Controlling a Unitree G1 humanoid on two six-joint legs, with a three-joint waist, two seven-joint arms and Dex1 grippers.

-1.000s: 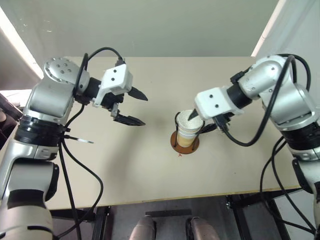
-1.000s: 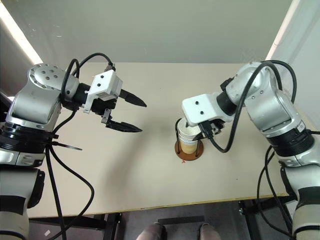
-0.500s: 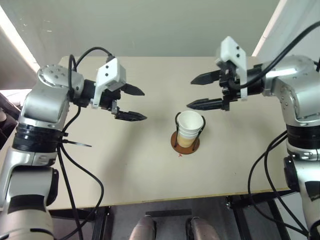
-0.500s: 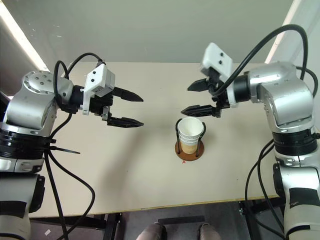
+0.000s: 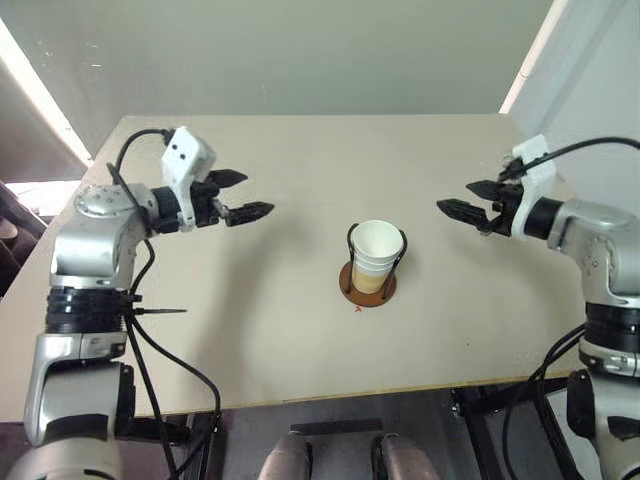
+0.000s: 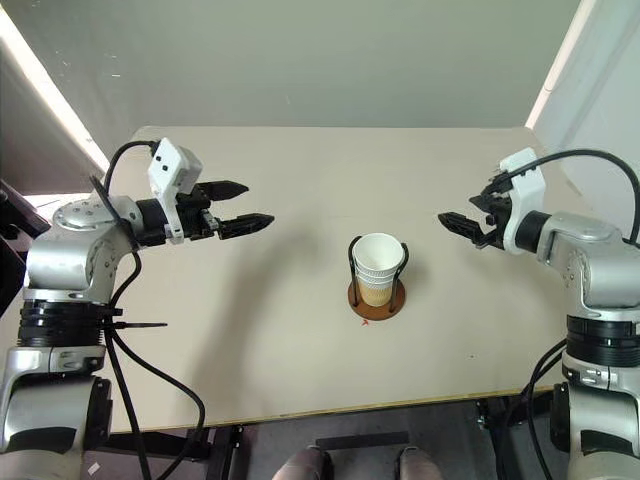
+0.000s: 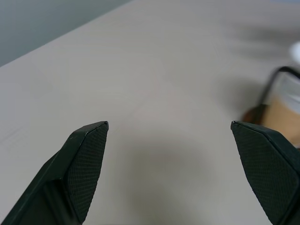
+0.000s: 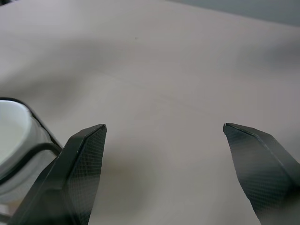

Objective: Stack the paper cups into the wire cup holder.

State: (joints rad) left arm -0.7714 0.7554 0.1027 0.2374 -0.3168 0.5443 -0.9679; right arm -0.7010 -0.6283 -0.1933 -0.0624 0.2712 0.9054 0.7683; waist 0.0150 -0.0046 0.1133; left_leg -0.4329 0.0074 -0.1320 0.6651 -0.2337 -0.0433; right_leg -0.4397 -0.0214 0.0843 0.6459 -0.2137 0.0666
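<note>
I see the tan-yellow paper cups (image 5: 376, 262) stacked inside the black wire cup holder (image 6: 377, 293). My left gripper (image 5: 247, 196) at nine o'clock and right gripper (image 5: 462, 200) at three o'clock are both wide open, holding nothing.

Paper cups (image 6: 378, 262): matt tan paper, white rolled rim. Wire cup holder (image 6: 377, 297): thin black wire, smooth reddish-brown disc base. Desk (image 6: 300, 350): matt beige board, smooth. Right gripper fingers (image 8: 79, 164): black, finely textured pads.

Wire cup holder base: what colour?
Reddish-brown disc base of the wire cup holder; clearest in the right eye view.
</note>
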